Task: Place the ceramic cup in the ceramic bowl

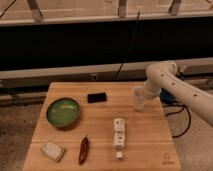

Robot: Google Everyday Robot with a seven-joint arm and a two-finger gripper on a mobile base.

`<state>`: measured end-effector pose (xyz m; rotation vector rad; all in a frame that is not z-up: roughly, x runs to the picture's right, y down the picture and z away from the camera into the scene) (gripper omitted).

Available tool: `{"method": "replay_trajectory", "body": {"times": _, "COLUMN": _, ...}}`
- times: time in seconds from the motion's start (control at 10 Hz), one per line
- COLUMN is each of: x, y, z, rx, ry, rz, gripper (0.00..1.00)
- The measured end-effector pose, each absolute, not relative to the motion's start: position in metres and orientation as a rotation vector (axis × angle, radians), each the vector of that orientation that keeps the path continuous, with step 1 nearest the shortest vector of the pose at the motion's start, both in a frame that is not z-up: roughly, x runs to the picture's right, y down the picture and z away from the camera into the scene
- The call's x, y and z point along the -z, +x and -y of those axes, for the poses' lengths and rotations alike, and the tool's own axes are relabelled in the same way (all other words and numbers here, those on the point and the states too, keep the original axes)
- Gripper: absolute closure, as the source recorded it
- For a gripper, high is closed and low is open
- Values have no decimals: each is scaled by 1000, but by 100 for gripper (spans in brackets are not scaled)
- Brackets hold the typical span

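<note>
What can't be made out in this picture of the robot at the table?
Camera view:
1. The gripper, at the ceramic cup on the right of the table: whether it touches the cup; the wrist hides that.
2. The arm: its base is cut off by the right edge.
3. The flat black item right of the ceramic bowl: too small to identify.
</note>
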<state>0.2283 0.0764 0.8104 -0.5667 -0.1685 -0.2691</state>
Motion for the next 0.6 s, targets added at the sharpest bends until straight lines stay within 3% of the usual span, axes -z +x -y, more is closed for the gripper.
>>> {"method": "replay_trajectory", "body": {"times": 0.6, "x": -784, "y": 194, "z": -68, "rx": 328, "ry": -565, "rz": 180, "gripper": 98}}
